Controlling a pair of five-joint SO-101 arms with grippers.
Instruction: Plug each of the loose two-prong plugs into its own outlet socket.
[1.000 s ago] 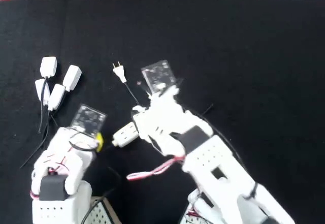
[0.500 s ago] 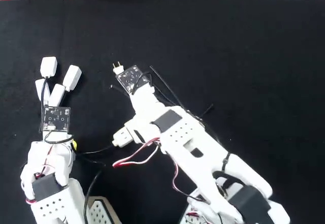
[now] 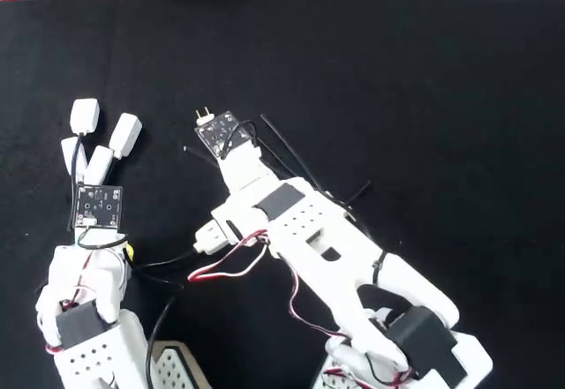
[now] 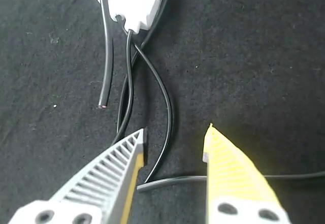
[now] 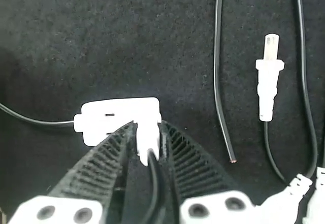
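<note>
- held plug (image 5: 148,140): small white moulded body on a thin black lead. The right gripper (image 5: 148,127) is pinched tight on its flanks, and its nose touches the outlet block (image 5: 114,116).
- loose plug (image 5: 268,79): lies flat on the black cloth (image 5: 76,41), well apart from the outlet block, prongs bare. Probably light, rigid and smooth; take it across the body, not by the prongs or lead.
- left gripper (image 4: 175,130): part open, empty, above limp cords (image 4: 169,107).

The white loose plug (image 3: 205,117) lies at 10 o'clock from table centre, prongs toward 12 o'clock. The second plug (image 5: 148,137) abuts a white socket (image 5: 117,118).

White sockets (image 3: 84,115), 2-prong plug (image 3: 205,117), black table (image 3: 424,98)
</note>
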